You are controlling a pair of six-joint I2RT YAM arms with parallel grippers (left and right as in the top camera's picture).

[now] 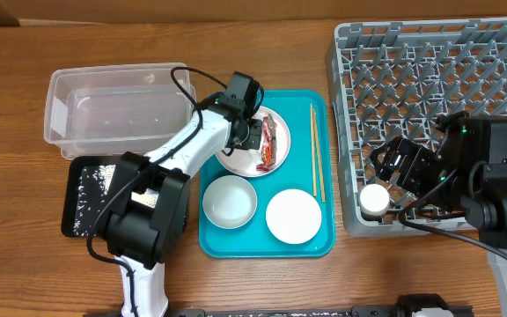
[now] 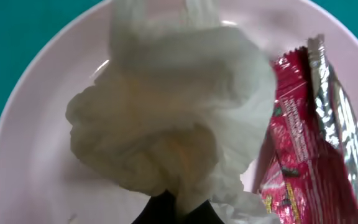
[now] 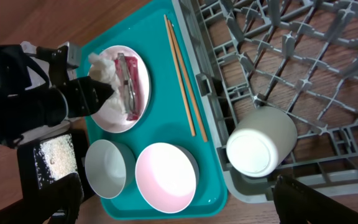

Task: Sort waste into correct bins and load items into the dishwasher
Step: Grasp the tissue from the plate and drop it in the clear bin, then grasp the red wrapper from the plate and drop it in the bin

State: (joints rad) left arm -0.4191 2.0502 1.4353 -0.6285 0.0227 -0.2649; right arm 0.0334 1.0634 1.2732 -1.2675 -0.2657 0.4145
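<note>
My left gripper (image 2: 176, 208) is shut on the white tissue (image 2: 173, 112) over the white plate (image 1: 253, 145) on the teal tray. The red-and-white wrapper (image 2: 309, 143) lies on the plate beside it. My right gripper (image 3: 185, 199) is open and empty above the front left corner of the grey rack (image 1: 438, 114). The white cup (image 1: 375, 201) lies in the rack there. The white bowl (image 1: 230, 201), the pinkish bowl (image 1: 293, 216) and the chopsticks (image 1: 317, 150) sit on the teal tray. The clear tub (image 1: 117, 110) and the black tray (image 1: 91, 198), with rice grains in it, stand at the left.
The teal serving tray (image 1: 267, 246) lies between the bins and the rack. The left arm reaches across the black tray and the tub's right end. A cable loops over the tub. Bare wooden table shows at the front.
</note>
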